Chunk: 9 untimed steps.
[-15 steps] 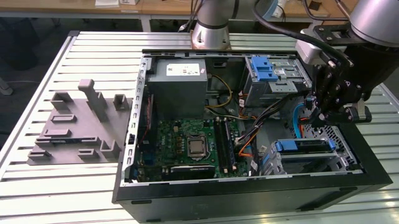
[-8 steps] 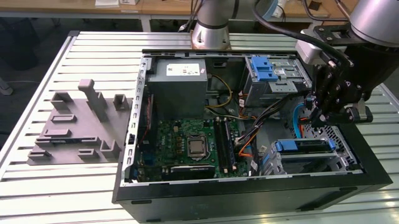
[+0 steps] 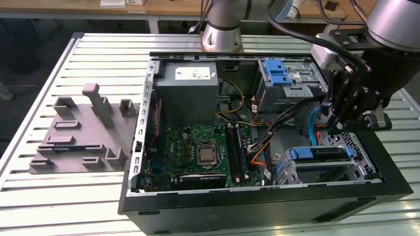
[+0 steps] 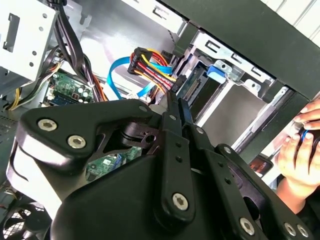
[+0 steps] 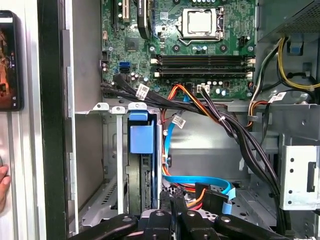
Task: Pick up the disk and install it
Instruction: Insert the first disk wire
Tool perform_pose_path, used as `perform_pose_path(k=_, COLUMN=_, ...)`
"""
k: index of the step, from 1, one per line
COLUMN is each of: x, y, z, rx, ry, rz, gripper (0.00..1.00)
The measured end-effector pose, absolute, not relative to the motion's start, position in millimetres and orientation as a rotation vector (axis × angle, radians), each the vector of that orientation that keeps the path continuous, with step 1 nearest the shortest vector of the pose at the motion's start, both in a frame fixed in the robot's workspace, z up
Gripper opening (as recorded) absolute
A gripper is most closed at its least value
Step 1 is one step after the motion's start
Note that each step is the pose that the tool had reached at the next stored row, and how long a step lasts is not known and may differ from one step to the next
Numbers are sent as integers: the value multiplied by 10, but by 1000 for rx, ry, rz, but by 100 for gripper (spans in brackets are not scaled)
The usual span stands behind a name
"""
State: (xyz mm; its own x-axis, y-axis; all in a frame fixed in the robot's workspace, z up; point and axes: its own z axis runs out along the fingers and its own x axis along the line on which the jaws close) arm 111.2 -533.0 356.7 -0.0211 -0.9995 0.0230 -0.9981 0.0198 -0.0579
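Note:
The disk (image 3: 317, 154), a dark drive with a blue carrier bracket, sits edge-on in the metal drive cage (image 3: 354, 169) at the case's front corner, on the exterior view's right. In the first wrist view its blue bracket (image 5: 141, 136) stands in the cage slot. The second wrist view shows the bracket tab (image 4: 218, 72) with loose cables beside it. My gripper (image 3: 330, 126) hangs just above and behind the cage. Its fingers (image 4: 175, 107) are pressed together with nothing between them. In the first wrist view the gripper (image 5: 172, 196) is close to the disk's connector end, beside the blue and red cables.
The open case holds a motherboard (image 3: 200, 150), a grey power supply (image 3: 190, 91) and an upper drive bay with a blue latch (image 3: 276, 73). Black cable bundles (image 5: 235, 130) cross near the cage. A person's hand (image 4: 300, 145) is beside the case. A grey fixture block (image 3: 82, 130) lies on the table.

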Motion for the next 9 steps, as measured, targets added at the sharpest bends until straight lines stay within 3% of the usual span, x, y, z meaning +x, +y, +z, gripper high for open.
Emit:
perform_pose_path(k=6, x=1114, y=-5317, z=3564, rx=-2183, ry=2228, rz=-95, gripper=18)
perform_pose_path(k=7, x=1115, y=-5312, z=3564, rx=-2184, ry=2228, rz=-96, gripper=25)
perform_pose_path(k=9, x=1115, y=-5300, z=3565, rx=-2184, ry=2229, rz=-97, gripper=25)
